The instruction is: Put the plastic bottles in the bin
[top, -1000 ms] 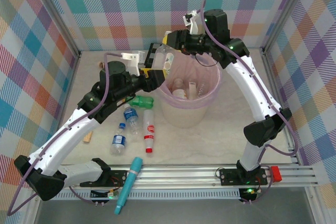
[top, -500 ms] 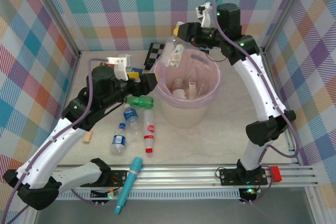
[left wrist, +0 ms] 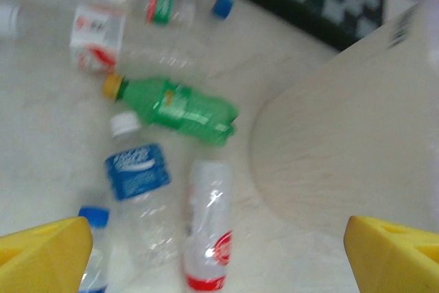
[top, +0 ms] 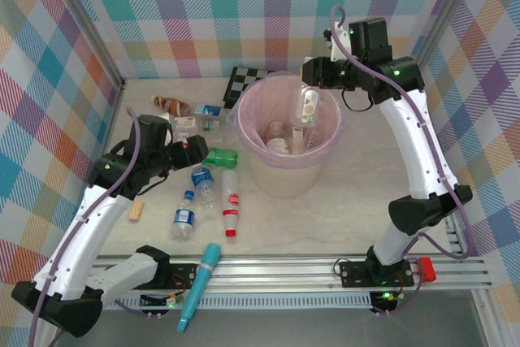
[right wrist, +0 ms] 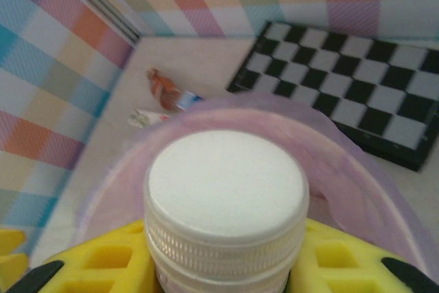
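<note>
we saw our right gripper [right wrist: 226,257] clamped on a clear white-capped plastic bottle [top: 309,108] over the round translucent pale-pink bin [top: 244,123]. our left gripper [top: 197,150] gaped beside a green plastic bottle [top: 221,157] at the bin's nine o'clock.

The bottle [right wrist: 226,204] between the right end effector's [right wrist: 226,265] matt yellow pads [right wrist: 96,260] has a smooth white plastic cap with a ribbed rim, the bin [right wrist: 360,176] beyond it is translucent pink plastic, and under the left end effector [left wrist: 219,252] a glossy green bottle [left wrist: 182,109] lies on the matt surface [left wrist: 41,135].
</note>
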{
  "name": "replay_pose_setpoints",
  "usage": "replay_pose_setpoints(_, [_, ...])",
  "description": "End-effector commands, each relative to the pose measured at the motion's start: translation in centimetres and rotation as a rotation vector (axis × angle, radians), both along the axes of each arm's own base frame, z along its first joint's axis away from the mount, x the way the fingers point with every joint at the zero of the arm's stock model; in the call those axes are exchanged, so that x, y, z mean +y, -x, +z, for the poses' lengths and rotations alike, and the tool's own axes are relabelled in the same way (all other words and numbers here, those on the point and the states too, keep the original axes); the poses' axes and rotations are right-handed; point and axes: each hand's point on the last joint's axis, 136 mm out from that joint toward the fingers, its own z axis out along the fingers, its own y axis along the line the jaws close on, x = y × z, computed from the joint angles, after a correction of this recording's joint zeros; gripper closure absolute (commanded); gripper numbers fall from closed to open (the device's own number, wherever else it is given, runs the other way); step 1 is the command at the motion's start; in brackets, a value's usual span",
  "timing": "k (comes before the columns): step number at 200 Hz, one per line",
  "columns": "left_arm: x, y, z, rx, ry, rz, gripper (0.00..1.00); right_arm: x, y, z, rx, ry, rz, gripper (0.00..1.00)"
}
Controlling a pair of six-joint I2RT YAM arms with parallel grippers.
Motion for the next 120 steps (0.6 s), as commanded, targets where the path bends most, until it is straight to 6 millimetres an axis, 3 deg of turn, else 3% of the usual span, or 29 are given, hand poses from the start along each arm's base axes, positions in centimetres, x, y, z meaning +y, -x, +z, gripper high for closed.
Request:
replay_pose_setpoints(1, [1.4,1.9,-3.2,0.132,-0.046,0.051,0.06,-1.4,1.2,-3.5,0.071,0.144,-0.004,0.63])
replay_pose_setpoints(53, [2.5,4.3,-8.4,0.303,-0.092,0.104,0.01,0.1,1.2,-8.9,0.184,0.264,0.024,0.63])
replay_pose_setpoints(120, [2.3,6.3,-11.5,0.380,-0.063,0.129,0.03,2.4,0.4,-15.1,0.270,0.338,0.051,0.63])
